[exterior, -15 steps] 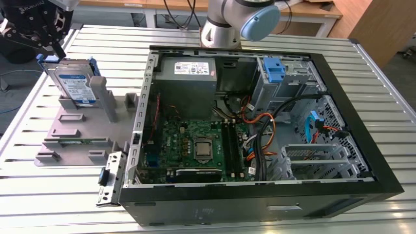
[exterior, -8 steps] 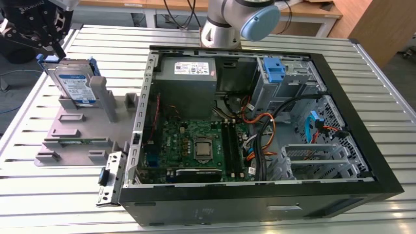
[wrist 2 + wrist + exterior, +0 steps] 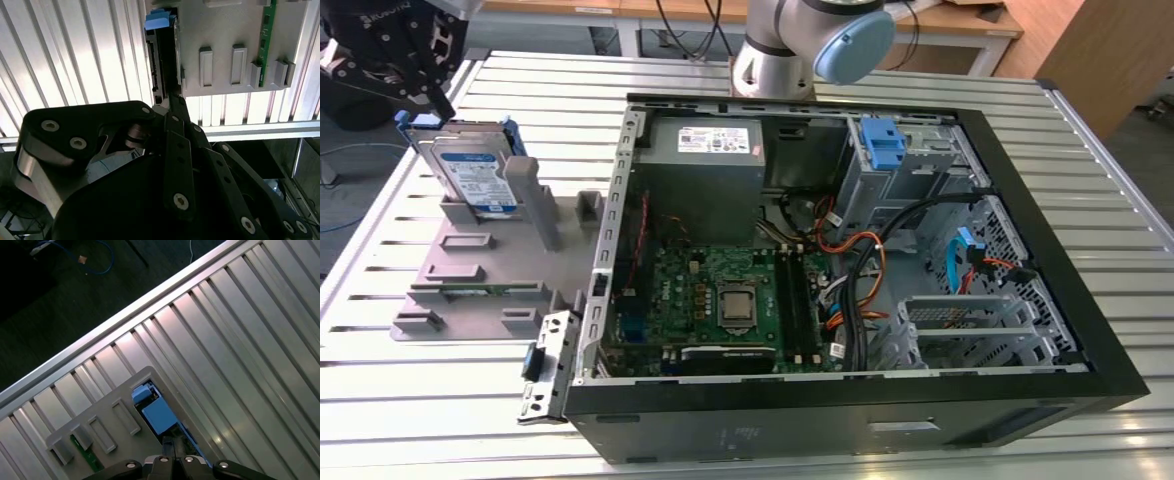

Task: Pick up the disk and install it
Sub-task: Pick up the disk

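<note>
One disk (image 3: 470, 172) stands on its thin side in a grey holder (image 3: 474, 262). It is near the table's (image 3: 400, 400) edge on the exterior view's left, by the back corner. The open computer box (image 3: 854, 250) lies beside the holder. My gripper (image 3: 430, 105) is right at the disk's top corner. It is closed. I think the disk is hard, stiff and a bit heavy for its size. Its metal faces look smooth, so it may slip, and a bump could hurt it. I would hold it across its two flat faces, near the top by the blue frame (image 3: 157, 417).
</note>
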Robot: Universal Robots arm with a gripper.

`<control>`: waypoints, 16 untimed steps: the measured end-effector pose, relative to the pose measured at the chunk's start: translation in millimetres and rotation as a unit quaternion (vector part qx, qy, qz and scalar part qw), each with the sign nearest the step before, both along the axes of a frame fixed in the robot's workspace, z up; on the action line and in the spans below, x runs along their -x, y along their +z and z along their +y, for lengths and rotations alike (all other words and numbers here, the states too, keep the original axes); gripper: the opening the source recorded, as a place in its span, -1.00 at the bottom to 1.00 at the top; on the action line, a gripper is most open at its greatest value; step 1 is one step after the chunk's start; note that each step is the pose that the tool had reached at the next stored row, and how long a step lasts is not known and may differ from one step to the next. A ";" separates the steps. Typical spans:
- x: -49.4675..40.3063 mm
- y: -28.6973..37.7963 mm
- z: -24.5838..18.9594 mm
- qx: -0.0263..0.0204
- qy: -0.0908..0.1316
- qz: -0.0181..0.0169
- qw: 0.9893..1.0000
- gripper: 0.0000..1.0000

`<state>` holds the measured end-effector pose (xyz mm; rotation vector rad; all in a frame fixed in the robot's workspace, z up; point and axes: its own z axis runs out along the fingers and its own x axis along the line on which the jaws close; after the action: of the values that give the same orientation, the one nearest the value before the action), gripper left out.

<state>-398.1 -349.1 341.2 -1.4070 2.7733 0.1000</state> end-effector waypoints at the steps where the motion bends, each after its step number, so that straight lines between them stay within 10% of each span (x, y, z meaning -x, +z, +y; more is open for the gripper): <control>1: 0.0 0.0 0.0 0.000 0.001 0.000 1.000 -0.79; 16: 0.0 0.0 0.0 0.000 0.009 0.000 1.000 -0.79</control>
<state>-398.1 -349.1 341.2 -1.4329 2.7607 0.1004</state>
